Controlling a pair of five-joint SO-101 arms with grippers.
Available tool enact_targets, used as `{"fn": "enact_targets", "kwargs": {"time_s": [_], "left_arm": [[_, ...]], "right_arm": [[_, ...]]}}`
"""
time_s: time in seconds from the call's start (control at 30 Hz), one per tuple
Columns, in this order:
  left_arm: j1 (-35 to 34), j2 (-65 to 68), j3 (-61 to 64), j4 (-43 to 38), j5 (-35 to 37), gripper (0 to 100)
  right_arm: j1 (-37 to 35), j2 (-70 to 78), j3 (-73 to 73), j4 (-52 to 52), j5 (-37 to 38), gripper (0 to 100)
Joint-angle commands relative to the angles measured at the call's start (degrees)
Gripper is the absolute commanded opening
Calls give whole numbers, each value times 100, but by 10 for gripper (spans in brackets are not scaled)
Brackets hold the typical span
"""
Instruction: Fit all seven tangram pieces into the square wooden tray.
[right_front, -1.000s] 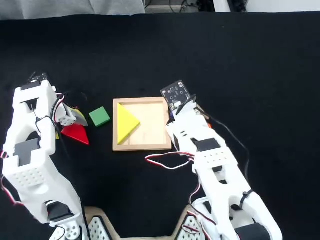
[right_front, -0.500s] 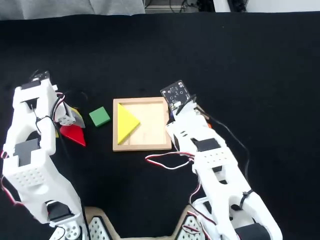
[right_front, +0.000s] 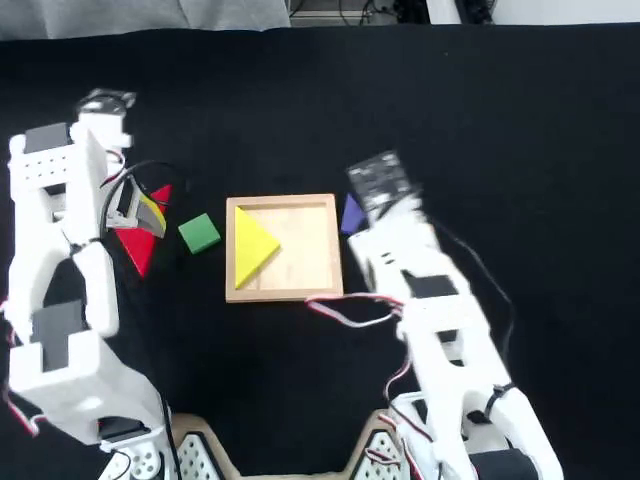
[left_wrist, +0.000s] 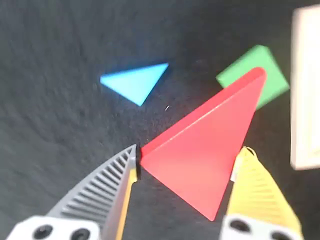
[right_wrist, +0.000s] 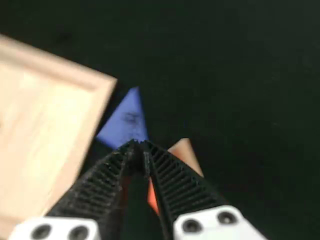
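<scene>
The red triangle (left_wrist: 210, 125) is clamped in the left gripper (left_wrist: 189, 152), apparently picked; next it must be carried into the tray (right_front: 284, 292). The right gripper (right_wrist: 138, 146) is closed, empty.

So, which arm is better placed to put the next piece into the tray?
Left. The left gripper holds the red triangle near the tray; the right gripper is shut and empty by the blue triangle.
</scene>
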Motion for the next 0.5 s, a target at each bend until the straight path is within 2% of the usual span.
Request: {"fn": "enact_targets", "kwargs": {"time_s": [0.0,0.1,0.23,0.47], "left_arm": [[409,-695,-303,18,-818,242],[787,-730,-347,9,-888,242],[1411,-712,-303,9,-1591,239],[2668,-703,-338,0,-2620,241]], "right_arm": [[545,-198,-101,-255,-624,11],[1064,-207,-119,-378,-1178,11],[1574,-189,-101,-580,-1837,11],[1899,-189,-101,-580,-2215,11]]}}
